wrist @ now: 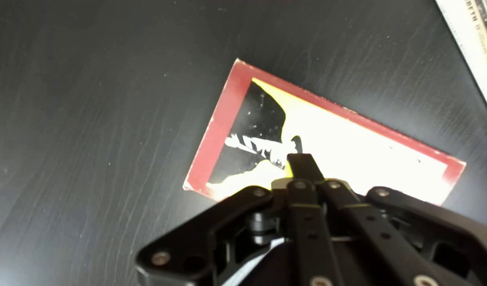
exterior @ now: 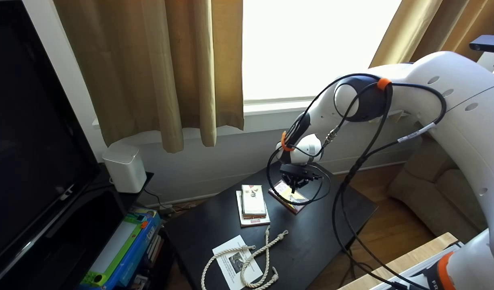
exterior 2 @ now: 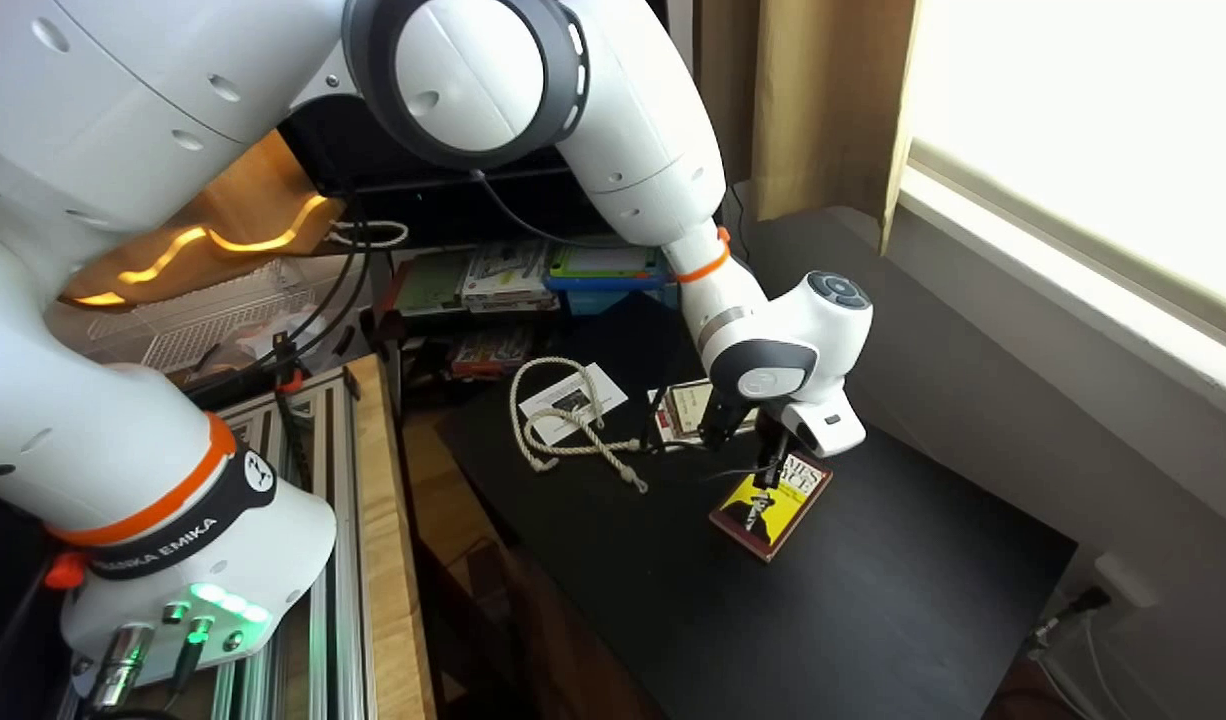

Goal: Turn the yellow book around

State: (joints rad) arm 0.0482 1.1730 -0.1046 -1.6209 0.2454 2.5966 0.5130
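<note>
The yellow book (exterior 2: 795, 503) has a yellow cover with a dark picture and a dark red border. It lies flat on the black table, and also shows in an exterior view (exterior: 300, 197). In the wrist view the book (wrist: 346, 143) is partly washed out by glare, lying at a slant, its lower edge hidden behind the gripper. My gripper (wrist: 305, 167) points down over the middle of the cover with its fingers together and nothing seen between them. The gripper shows in both exterior views (exterior: 294, 188) (exterior 2: 770, 478). I cannot tell whether the fingertips touch the cover.
A stack of cream and white books (exterior: 253, 199) lies beside the yellow book; its edge shows in the wrist view (wrist: 472, 43). A printed sheet (exterior: 229, 244) and a knotted rope (exterior 2: 518, 405) lie further along the black table (exterior 2: 873, 610). A wall and window sill (exterior 2: 1053, 285) border the table.
</note>
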